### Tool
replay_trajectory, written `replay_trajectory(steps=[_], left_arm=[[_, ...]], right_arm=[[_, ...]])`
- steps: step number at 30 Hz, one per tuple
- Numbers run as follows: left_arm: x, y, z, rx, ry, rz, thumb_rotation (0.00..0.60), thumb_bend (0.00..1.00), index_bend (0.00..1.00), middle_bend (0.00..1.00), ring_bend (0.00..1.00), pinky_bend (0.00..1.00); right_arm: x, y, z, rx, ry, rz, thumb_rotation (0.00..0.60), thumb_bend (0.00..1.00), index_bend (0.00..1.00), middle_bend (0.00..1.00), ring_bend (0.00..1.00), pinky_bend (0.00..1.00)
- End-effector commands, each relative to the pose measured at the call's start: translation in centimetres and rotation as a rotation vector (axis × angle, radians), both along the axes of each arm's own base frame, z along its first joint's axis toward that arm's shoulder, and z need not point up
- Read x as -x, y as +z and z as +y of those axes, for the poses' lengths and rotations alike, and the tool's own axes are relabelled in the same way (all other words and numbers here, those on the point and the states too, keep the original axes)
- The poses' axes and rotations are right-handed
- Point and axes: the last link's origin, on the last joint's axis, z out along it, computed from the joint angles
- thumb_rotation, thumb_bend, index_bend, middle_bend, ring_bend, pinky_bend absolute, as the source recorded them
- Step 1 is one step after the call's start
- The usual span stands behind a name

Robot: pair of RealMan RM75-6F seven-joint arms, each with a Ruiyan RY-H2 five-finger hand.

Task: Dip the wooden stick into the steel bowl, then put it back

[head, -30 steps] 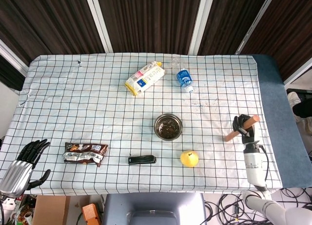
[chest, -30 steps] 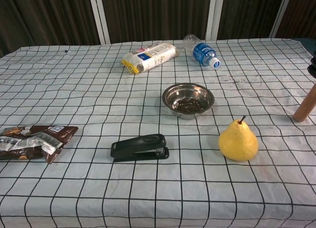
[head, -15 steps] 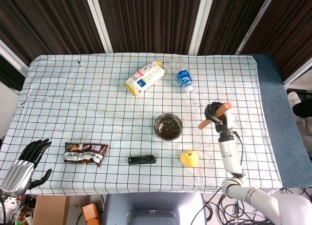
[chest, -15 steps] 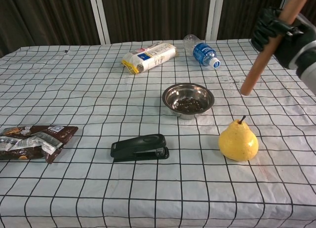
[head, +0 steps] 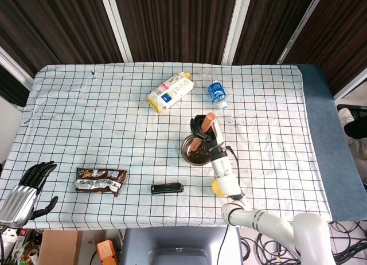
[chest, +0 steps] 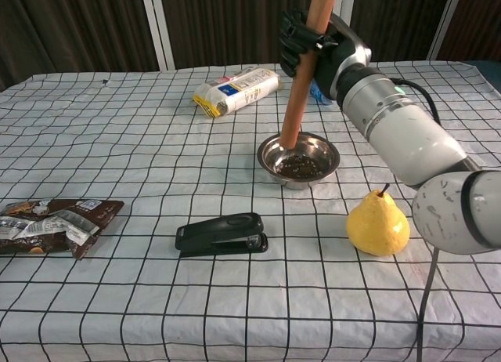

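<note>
My right hand (head: 202,124) (chest: 307,41) grips the wooden stick (head: 202,131) (chest: 304,72) near its upper part. The stick stands nearly upright, its lower end just above or inside the back of the steel bowl (head: 188,156) (chest: 270,154); whether it touches the dark bits in the bowl I cannot tell. The bowl sits at the table's middle. My left hand (head: 26,187) hangs off the table's front left corner, fingers spread and holding nothing; it shows only in the head view.
A yellow pear (chest: 378,222) stands right of the bowl, partly behind my right arm in the head view. A black stapler (chest: 221,234) and a snack packet (chest: 48,223) lie in front. A white bag (chest: 236,89) and a water bottle (head: 216,93) lie behind.
My right hand carried the stick leftward from the table's right side to over the bowl and tilted it more upright. The left hand barely shifted.
</note>
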Motion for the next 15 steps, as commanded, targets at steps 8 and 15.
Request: replay_trajectory(steps=[8, 15], left_arm=[[0.1, 0.3, -0.2, 0.001, 0.0, -0.007, 0.6, 0.37, 0.0, 0.05, 0.01, 0.09], [0.1, 0.3, -0.1, 0.0, -0.002, -0.012, 0.6, 0.37, 0.0, 0.05, 0.01, 0.09]], right_arm=[[1.0, -3.5, 0.6, -0.029, -0.016, 0.085, 0.6, 0.55, 1.0, 1.0, 0.97, 0.99], [1.8, -4.2, 0.5, -0.031, -0.018, 0.108, 0.6, 0.55, 1.0, 1.0, 0.97, 0.99]])
